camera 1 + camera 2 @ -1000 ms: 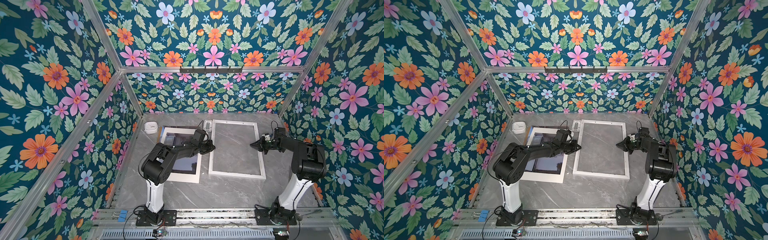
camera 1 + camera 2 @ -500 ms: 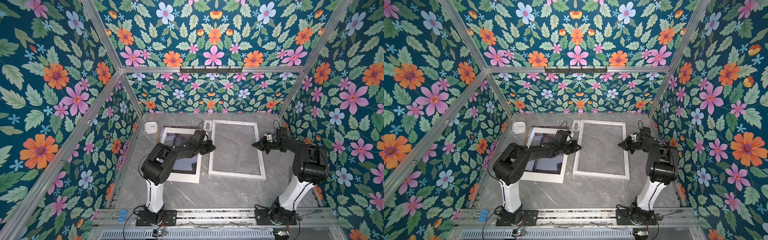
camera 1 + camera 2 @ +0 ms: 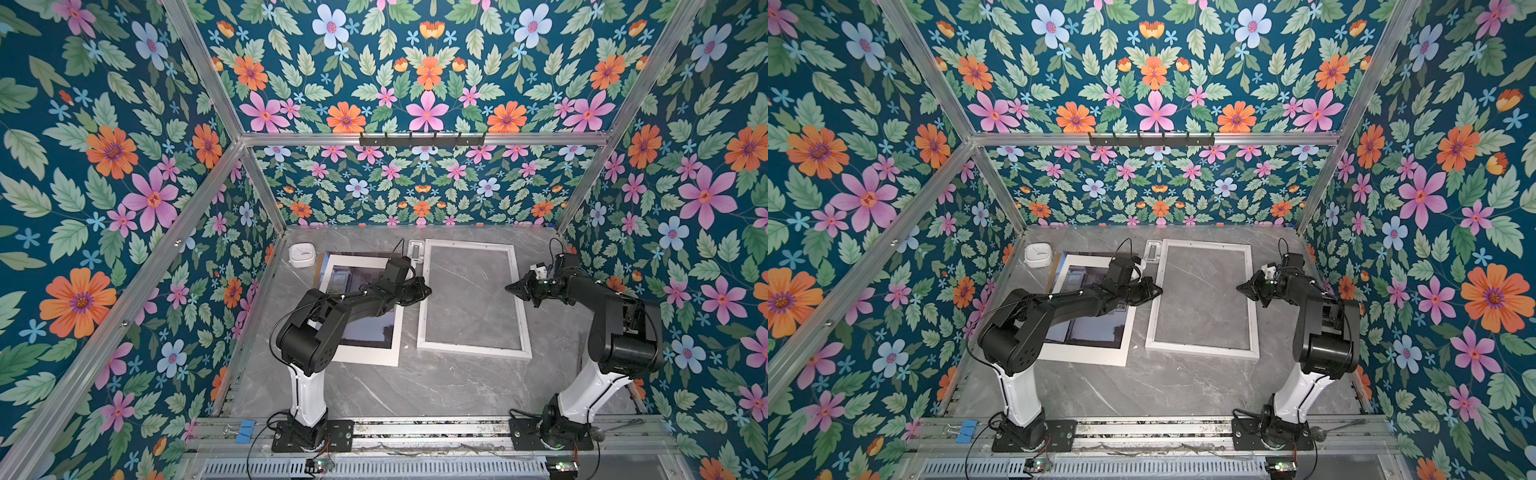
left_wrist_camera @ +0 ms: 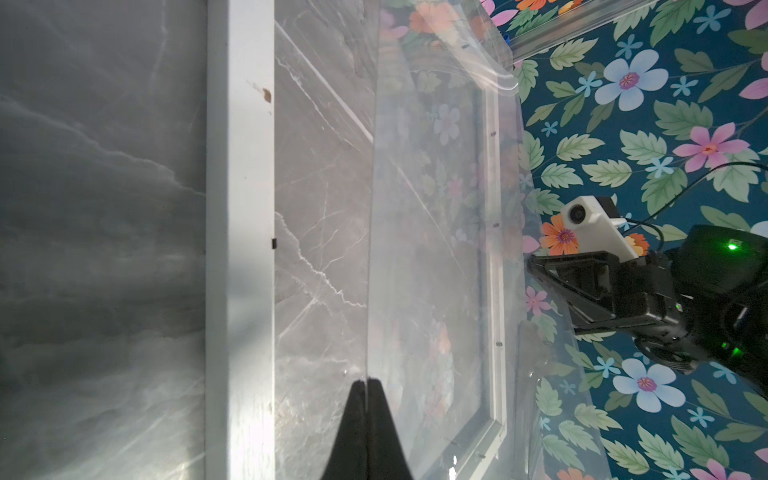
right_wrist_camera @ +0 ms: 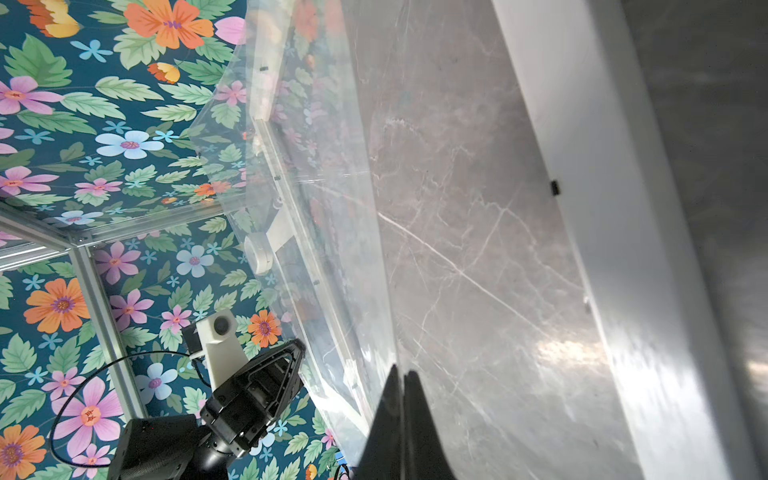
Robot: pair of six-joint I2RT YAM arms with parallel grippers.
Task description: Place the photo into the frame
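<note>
Both the left tool and the right tool are pinched closed on a clear sheet held over the frame; the photo is laid beside it on the desk.

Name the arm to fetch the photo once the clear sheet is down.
Left, probably. The photo lies under the white mat beneath that arm, left of the frame; the right claw is at the frame's opposite rim. Both it and the left claw grip the clear sheet.

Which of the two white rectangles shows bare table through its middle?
The frame, right of the white mat, whose opening shows the photo.
</note>
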